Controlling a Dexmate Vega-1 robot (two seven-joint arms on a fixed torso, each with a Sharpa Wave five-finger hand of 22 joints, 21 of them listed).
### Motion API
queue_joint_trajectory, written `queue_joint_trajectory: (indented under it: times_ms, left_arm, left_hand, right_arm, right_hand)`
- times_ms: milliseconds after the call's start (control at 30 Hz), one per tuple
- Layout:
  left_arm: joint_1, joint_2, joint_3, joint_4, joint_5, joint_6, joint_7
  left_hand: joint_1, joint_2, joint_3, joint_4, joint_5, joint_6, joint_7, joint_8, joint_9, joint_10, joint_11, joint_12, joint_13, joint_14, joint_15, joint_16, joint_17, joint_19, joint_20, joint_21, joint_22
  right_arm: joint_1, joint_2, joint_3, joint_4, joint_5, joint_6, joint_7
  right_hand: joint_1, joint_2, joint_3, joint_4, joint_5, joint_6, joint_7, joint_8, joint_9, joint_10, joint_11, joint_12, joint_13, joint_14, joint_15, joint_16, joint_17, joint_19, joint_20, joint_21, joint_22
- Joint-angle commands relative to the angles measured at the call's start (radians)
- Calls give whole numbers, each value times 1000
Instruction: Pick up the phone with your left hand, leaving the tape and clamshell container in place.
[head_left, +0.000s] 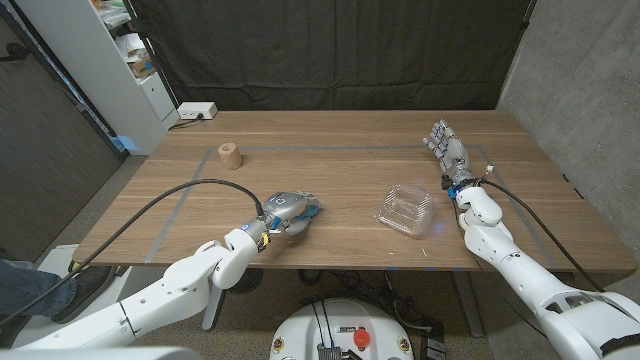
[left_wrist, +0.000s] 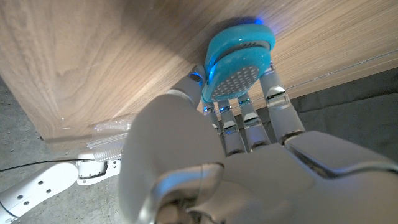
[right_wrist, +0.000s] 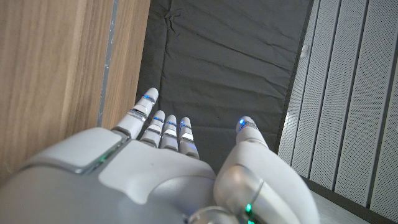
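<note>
Blue phone (left_wrist: 239, 65) in the left robot hand (head_left: 285, 211), fingers (left_wrist: 277, 99) pressed around it on the wooden table (head_left: 330, 165).

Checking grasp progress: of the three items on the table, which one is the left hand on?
The blue phone, in the left hand. The clamshell container and the tape lie apart, untouched.

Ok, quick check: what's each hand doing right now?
Left hand: fingers closed on the blue phone, at the table.
Right hand: open, holding nothing.
</note>
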Motion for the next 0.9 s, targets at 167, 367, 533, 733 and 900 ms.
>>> queue_joint_trajectory:
  times_ms: [167,367,533,733,900]
  left_arm:
    - [2,-10,-8,4,-22,-4,35]
    - [-3,-10,-5,3,-21,0,26]
    - [-4,-6,-7,2,-27,-2,22]
    - [10,11,-24,-9,-57,-36,44]
    - [16,10,-31,-19,-45,-21,51]
  left_hand:
    - [108,69,21,5,19,36,2,15,10,31,-6,17,13,139,-109,63,97,49,-51,33,0]
    - [111,69,23,6,21,36,4,14,11,32,-4,18,15,142,-109,63,99,49,-55,37,0]
    - [111,69,23,9,22,34,5,13,12,29,-3,18,17,144,-106,62,101,48,-57,39,-1]
    - [109,69,23,14,23,34,4,13,13,29,-4,18,19,143,-107,60,104,44,-56,42,-1]
    - [109,67,23,14,24,37,3,13,14,31,-5,19,21,144,-108,59,106,42,-54,45,-1]
  right_arm:
    - [-11,-6,2,-18,0,-9,-8]
    - [-8,-3,0,-12,-1,-6,-6]
    - [-8,-3,-1,-14,-3,-7,-9]
    - [-11,-6,0,-24,-5,-9,-15]
    - [-10,-8,0,-26,-6,-10,-16]
  right_hand:
    - [1,9,-4,2,-1,3,0,-2,2,8,3,0,2,9,-1,6,6,8,3,0,4]
    - [2,9,-4,1,-1,3,1,-2,2,7,1,-1,2,9,0,5,6,8,3,0,4]
    - [2,9,-4,0,-1,3,0,-2,2,7,2,-1,2,10,0,5,6,8,3,0,4]
    - [1,10,-4,1,0,3,0,-2,2,8,2,-1,2,10,0,5,6,9,3,0,4]
    - [1,10,-4,1,0,3,0,-2,2,7,1,-1,2,11,-1,5,6,9,3,0,4]
